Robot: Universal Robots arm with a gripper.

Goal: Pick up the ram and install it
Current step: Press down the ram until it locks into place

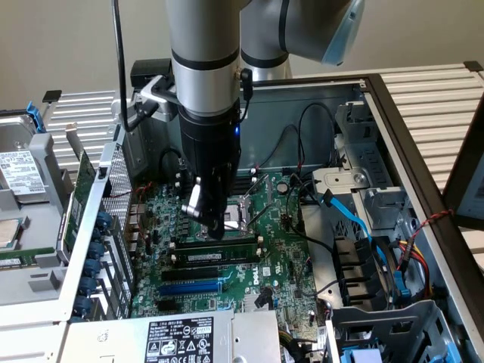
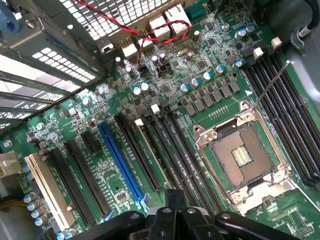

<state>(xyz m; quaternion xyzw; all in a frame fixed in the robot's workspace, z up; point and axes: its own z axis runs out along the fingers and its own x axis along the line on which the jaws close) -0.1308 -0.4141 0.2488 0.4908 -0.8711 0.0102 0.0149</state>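
Observation:
My gripper point(image 1: 214, 227) hangs straight down over the green motherboard point(image 1: 280, 249), its fingers shut with nothing visible between them. The ram point(image 1: 215, 258), a dark stick with a pale label strip, stands on edge in a long black slot just in front of the fingertips. The neighbouring slot, right under the tips, is empty; I cannot tell whether they touch it. In the wrist view the gripper's black housing point(image 2: 175, 220) sits over the rows of long black slots point(image 2: 172, 150).
The open CPU socket point(image 1: 246, 208) point(image 2: 245, 155) lies just behind the gripper. A blue slot point(image 1: 193, 287) point(image 2: 120, 160) runs nearer the front. Blue and black cables point(image 1: 355, 227) and drive cages crowd the exterior view's right; a metal case wall point(image 1: 91, 249) rises on its left.

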